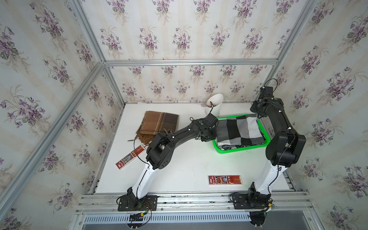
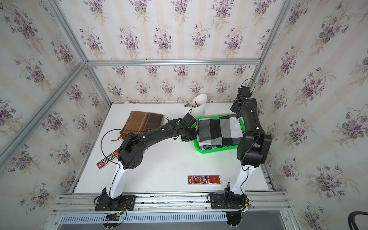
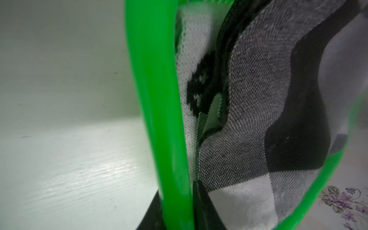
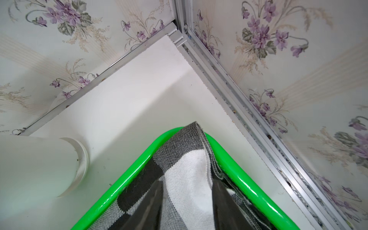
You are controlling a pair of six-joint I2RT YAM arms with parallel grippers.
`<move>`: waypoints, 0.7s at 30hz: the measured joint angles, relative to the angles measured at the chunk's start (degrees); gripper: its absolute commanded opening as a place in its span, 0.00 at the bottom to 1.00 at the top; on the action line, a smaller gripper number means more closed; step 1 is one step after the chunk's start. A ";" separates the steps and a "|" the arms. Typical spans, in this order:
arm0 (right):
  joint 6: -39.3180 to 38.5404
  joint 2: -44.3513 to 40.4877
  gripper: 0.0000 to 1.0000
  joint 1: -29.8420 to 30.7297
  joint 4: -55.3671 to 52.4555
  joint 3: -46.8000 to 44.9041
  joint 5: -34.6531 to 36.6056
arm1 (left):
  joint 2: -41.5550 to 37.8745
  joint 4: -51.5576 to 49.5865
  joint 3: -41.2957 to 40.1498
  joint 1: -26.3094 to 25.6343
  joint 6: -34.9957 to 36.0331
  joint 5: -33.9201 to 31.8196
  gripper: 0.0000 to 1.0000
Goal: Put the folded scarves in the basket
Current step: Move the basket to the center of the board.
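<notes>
Lying in the green basket (image 1: 243, 148) on the far right side of the table (image 1: 189, 159) is the scarf (image 1: 239, 131), the one with black, white and grey squares. It is folded into a thick pad and fills nearly the whole basket. One corner of it pokes up over the rim at the far right corner. So the job looks almost done.

The left gripper (image 3: 176, 191) is at the left side of the basket. One finger is outside the green rim and one is inside. They look pressed against it, so it seems to be pinching the rim, not the scarf. The right gripper (image 4: 188, 183) is at the far right corner. Its two fingers are spread apart with white cloth lying between them, and they do not squeeze it. It holds nothing.

The scarf looks soft, light and floppy. It will not break, and I think the rough knit will not slip out of fingers easily. But it bends and sags, and the layers can come apart if only the top one is pulled. The best place to grab looks like a folded edge, taking all the layers at once. The corner that sticks up likely needs only a soft push down.

A brown scarf (image 1: 159, 123) lies on the far left of the table, well apart from the basket. A white cup (image 1: 216, 105) stands just beyond the basket's far left corner.
</notes>
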 measured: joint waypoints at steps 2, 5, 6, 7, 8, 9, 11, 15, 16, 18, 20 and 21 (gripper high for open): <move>1.03 -3.04 0.37 0.00 1.03 -3.48 -0.81 | -3.21 0.83 -4.76 1.29 -0.44 -1.05 0.17; 2.86 -7.82 0.33 0.26 3.26 -9.99 -3.76 | -8.39 1.64 -12.22 3.67 0.33 -1.60 0.15; 3.34 -9.25 0.30 0.48 3.69 -12.07 -4.61 | -10.21 1.99 -14.60 4.48 0.37 -1.64 0.15; 3.58 -10.82 0.29 0.90 4.22 -14.40 -5.62 | -12.33 2.29 -17.38 5.46 0.50 -1.79 0.15; 4.57 -12.48 0.29 1.62 4.76 -16.94 -6.73 | -14.45 2.58 -20.06 6.54 0.66 -2.01 0.15; 4.70 -14.03 0.29 2.62 5.16 -19.15 -7.67 | -16.48 2.84 -22.53 7.61 0.79 -2.43 0.15; 5.53 -16.87 0.29 5.49 5.62 -23.28 -9.05 | -19.87 2.71 -26.08 9.55 1.49 -3.06 0.15; 6.47 -21.18 0.31 11.98 6.75 -30.62 -11.76 | -24.57 1.66 -29.27 12.61 4.74 -4.57 0.24; 6.86 -21.73 0.31 13.03 6.67 -31.87 -12.31 | -25.31 1.40 -29.68 13.05 5.75 -4.87 0.27; 7.48 -22.03 0.33 15.19 6.73 -33.77 -12.59 | -26.47 0.37 -30.29 13.94 8.48 -5.51 0.37; 7.48 -21.70 0.34 16.83 6.95 -34.80 -13.29 | -27.08 -0.90 -30.47 14.75 10.47 -6.49 0.54; 7.45 -21.35 0.36 17.38 7.32 -35.30 -13.51 | -27.47 -1.09 -30.56 15.15 11.19 -6.75 0.56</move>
